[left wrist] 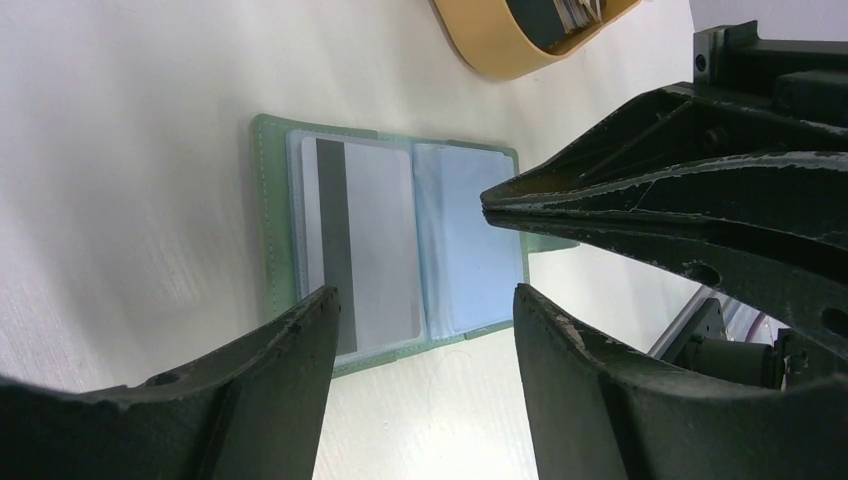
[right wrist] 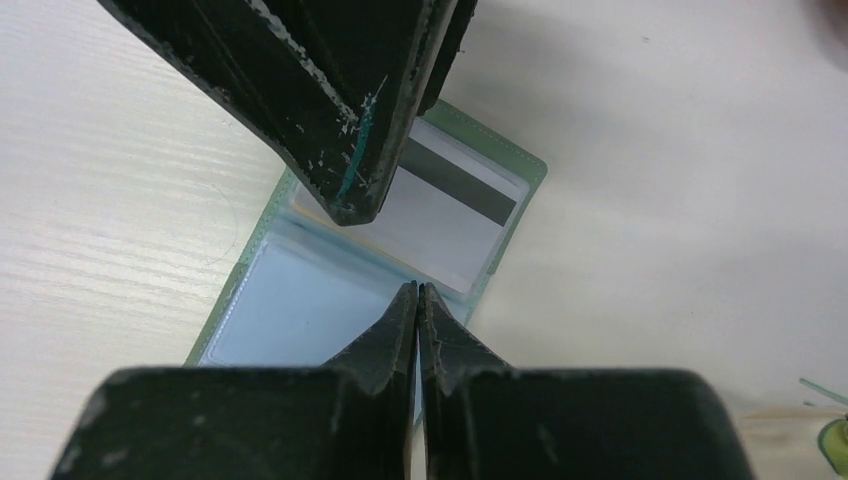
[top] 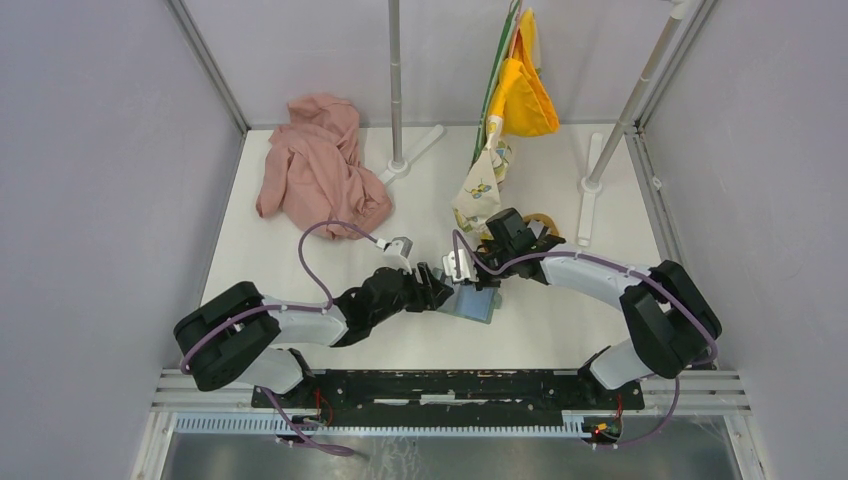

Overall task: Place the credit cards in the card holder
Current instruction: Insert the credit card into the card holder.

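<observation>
The card holder [left wrist: 268, 210] lies open and flat on the table, sage-green rim up, also seen from above [top: 480, 306]. One of the credit cards [left wrist: 375, 250], pale with a dark stripe, sits in its left clear pocket [right wrist: 455, 215]. The other pocket [left wrist: 470, 255] shows pale blue and empty. My right gripper [right wrist: 417, 292] is shut with nothing in it, its tips [left wrist: 487, 200] resting on that empty pocket. My left gripper [left wrist: 425, 310] hovers open over the holder's near edge, nothing between its fingers [left wrist: 305, 335]. More cards [left wrist: 572, 12] lie in the tray.
An oval light-wood tray [left wrist: 490, 45] sits just beyond the holder, partly behind my right arm [top: 545, 222]. A pink cloth [top: 320, 165] lies at the back left. Two stand poles [top: 397, 90] and hanging cloths [top: 520, 90] stand at the back.
</observation>
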